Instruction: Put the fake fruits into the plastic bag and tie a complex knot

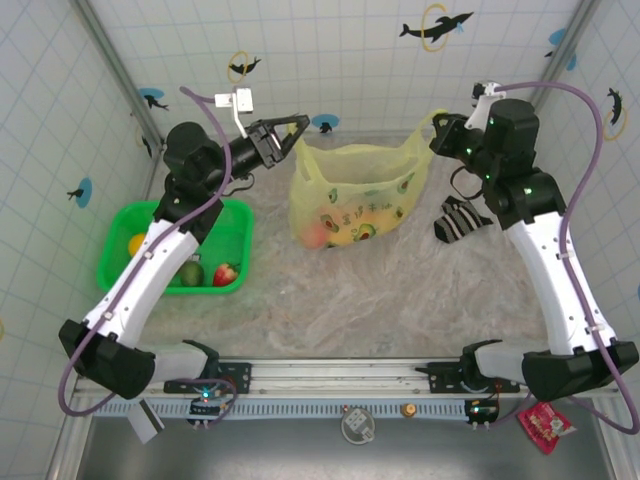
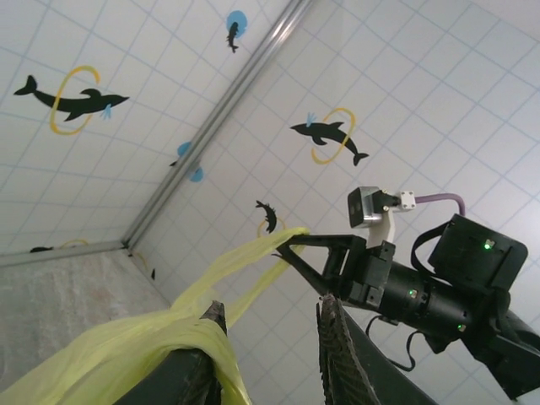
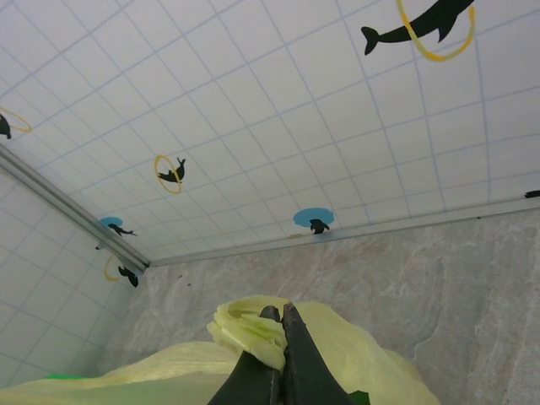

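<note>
Metal rail (image 1: 340,375) at the near edge carries both arm bases, and a small red packet (image 1: 545,420) lies just off its right end. Farther in, on the marbled table (image 1: 400,300), a bright green basket (image 1: 120,262) sits at the left beside the left arm. Three of the fake fruits are visible in it: a yellow fruit (image 1: 137,243), a dark green fruit (image 1: 190,272) and a red strawberry (image 1: 226,272). At the middle of the table stands the plastic bag (image 1: 355,190), pale yellow-green and translucent, its mouth stretched wide between the two arms. More fruits show through the film at its bottom, among them a pinkish-orange one (image 1: 317,234). A black-and-white striped cloth (image 1: 460,218) lies just right of the bag, under the right arm. Beyond, the left gripper (image 1: 298,135) hangs at the bag's left handle. In the left wrist view its jaws stand apart, with the film draped over one finger (image 2: 211,333) and not yet pinched. The right gripper (image 1: 438,130) is clenched on the bag's right handle, and in the right wrist view its fingers (image 3: 291,337) are pressed together with a fold of film caught between them. Behind everything rises the white tiled wall (image 1: 350,60) with dolphin decals (image 1: 437,25).
</note>
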